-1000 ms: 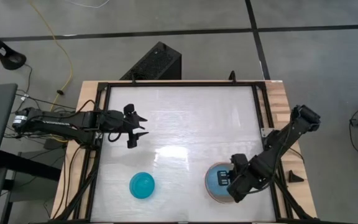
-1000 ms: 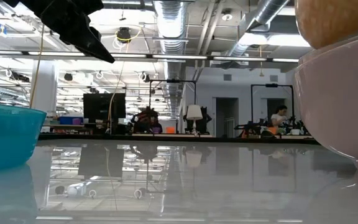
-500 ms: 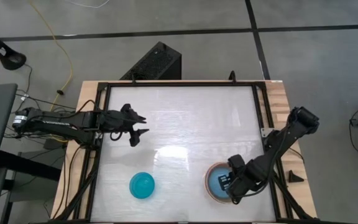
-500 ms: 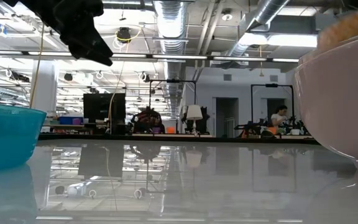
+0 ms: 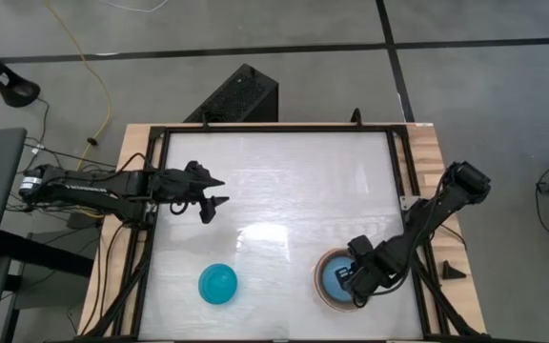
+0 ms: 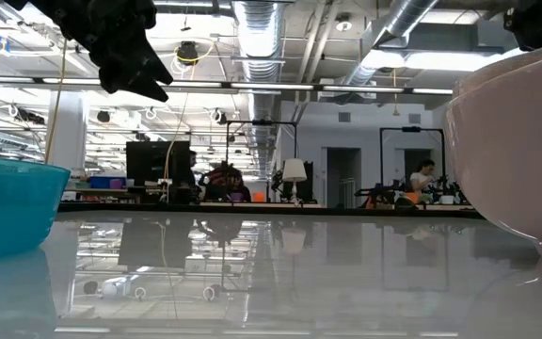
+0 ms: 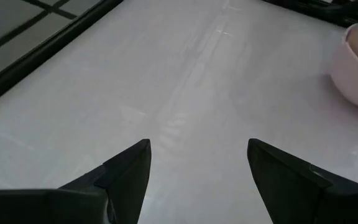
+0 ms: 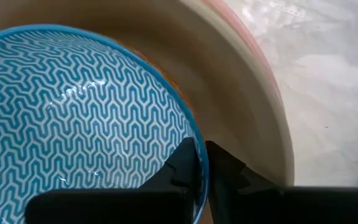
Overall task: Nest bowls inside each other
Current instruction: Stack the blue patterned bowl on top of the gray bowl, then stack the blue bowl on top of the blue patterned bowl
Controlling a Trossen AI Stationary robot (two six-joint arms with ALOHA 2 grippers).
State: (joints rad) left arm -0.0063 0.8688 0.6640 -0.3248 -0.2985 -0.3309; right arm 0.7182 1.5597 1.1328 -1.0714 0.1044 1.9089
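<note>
Rim of the blue patterned bowl (image 8: 86, 124) sits right between your right gripper (image 8: 199, 163) jaws, one finger inside the bowl and one outside. Those jaws are drawn narrow and pinch that rim. You can see the bowl resting inside a beige bowl (image 8: 229, 93), which is itself ringed by a pink bowl (image 8: 263, 68).

Your left gripper (image 5: 210, 194) hangs above bare table (image 5: 294, 181), well apart from every bowl. Its jaws stand wide with nothing between them. The turquoise bowl (image 5: 218, 284) lies off to one side of them, untouched.

Only the right wrist view shows you the pinch on the rim; the high view gives just the gripper over the stack (image 5: 336, 278). The low view shows you the turquoise bowl's side and the stack's pale outer wall (image 6: 516, 160). The left wrist view catches that stack far ahead of the jaws.
</note>
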